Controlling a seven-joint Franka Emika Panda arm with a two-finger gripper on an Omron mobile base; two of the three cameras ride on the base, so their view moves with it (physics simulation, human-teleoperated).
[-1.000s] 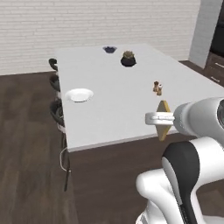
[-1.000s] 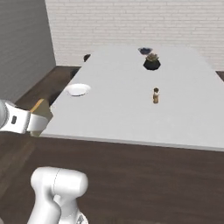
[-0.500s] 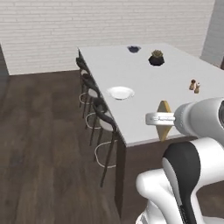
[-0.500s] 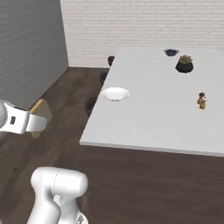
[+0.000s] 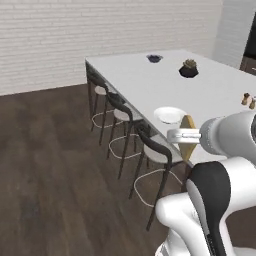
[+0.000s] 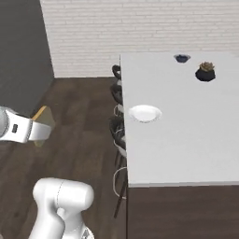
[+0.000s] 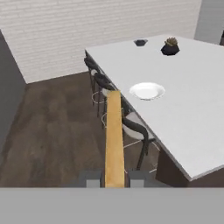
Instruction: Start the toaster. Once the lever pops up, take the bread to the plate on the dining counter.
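White bench point(image 7: 183, 109) fills right of frame, plate point(image 7: 147, 91) near its left edge. Hand point(image 7: 113, 178) at bottom centre clamps bread point(image 7: 114, 140) edge-on, over dark floor beside stools point(image 7: 133, 127).

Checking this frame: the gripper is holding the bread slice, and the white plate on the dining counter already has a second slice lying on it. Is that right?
Not quite. The gripper does hold the bread edge-on between its fingers, but the plate on the dining counter is bare, with no slice on it. The hand view shows this most plainly, and the right base view agrees.
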